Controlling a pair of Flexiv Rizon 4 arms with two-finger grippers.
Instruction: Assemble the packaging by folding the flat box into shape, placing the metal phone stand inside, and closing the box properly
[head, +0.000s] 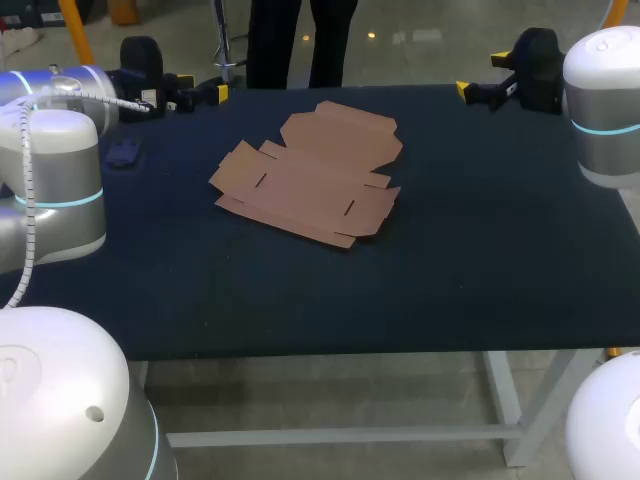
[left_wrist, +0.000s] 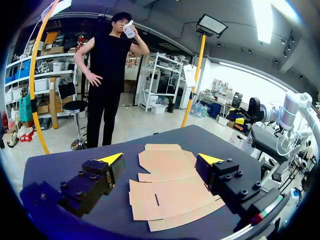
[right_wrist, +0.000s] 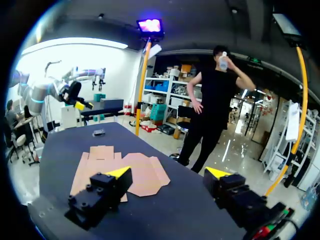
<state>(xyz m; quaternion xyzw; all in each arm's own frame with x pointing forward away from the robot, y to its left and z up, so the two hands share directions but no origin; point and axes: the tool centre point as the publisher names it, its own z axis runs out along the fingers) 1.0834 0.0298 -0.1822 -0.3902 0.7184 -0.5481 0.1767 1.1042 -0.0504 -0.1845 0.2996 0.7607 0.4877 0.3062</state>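
Plainly, the flat cardboard box (head: 310, 178) lies unfolded on the dark-covered table (head: 480, 270), a little toward 12 o'clock from the table's middle. It is 1 brown sheet, flat against the cover, with its broad lid panel pointing to about 1 o'clock, smaller flaps out at 9 and 3 o'clock, and short slits cut in its panels. None of its panels is raised.

At about 9 o'clock from the box, well apart from it, a small dark object (head: 125, 152) rests on the cover; it is too small to tell what it is.

Seen from above, the left arm (head: 60, 160) comes in at 9 o'clock, and the left gripper (head: 203, 97) hangs over the table's far edge, at 10 o'clock from the box and clear of it. Its jaws stand wide apart with nothing between them. From its own wrist view, the left gripper (left_wrist: 161, 159) looks out over the box (left_wrist: 167, 187), which lies ahead of and below the 2 yellow-tipped fingers (left_wrist: 112, 159), untouched.

The right arm (head: 605, 110) comes in at 3 o'clock, and the right gripper (head: 482, 75) hangs at the far edge, at 2 o'clock from the box and well apart from it. Its jaws are also spread and hold nothing. From its wrist view, the right gripper (right_wrist: 168, 172) has the box (right_wrist: 145, 175) ahead of it, partly behind 1 finger (right_wrist: 119, 172), with the small dark object (right_wrist: 99, 132) further on.
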